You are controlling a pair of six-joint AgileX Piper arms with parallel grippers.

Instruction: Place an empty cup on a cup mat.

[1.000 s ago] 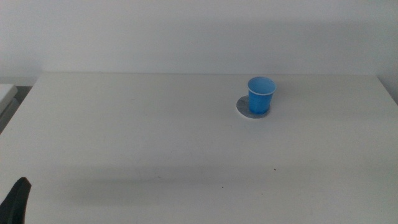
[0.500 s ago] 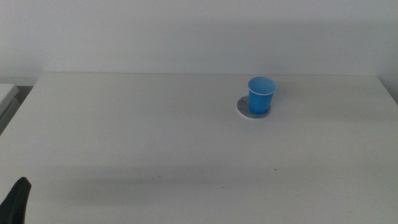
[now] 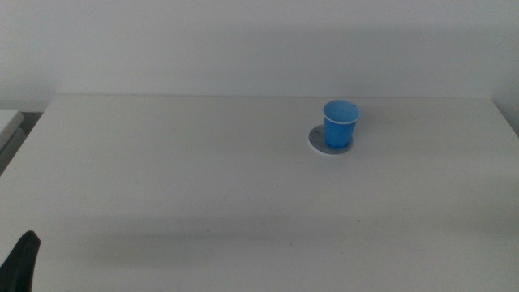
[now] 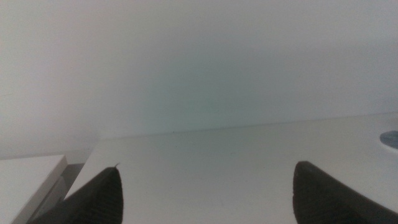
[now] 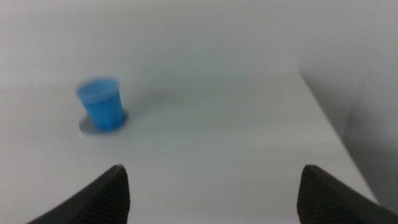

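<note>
On the white table [image 3: 203, 178], toward its far right corner, the cup [image 3: 340, 124] stands upright on the cup mat [image 3: 317, 139].

Left gripper [image 3: 20, 261] waits at the near left corner, jaws spread wide and empty; right gripper [image 5: 211, 196], well apart from the cup, is likewise spread and empty.

A small bright blue cup [image 3: 340, 124] stood upright and empty on a flat round grey mat [image 3: 318, 139] with a thin white edge. Its base sat toward one side of the mat. Both lay well apart from either gripper.
</note>
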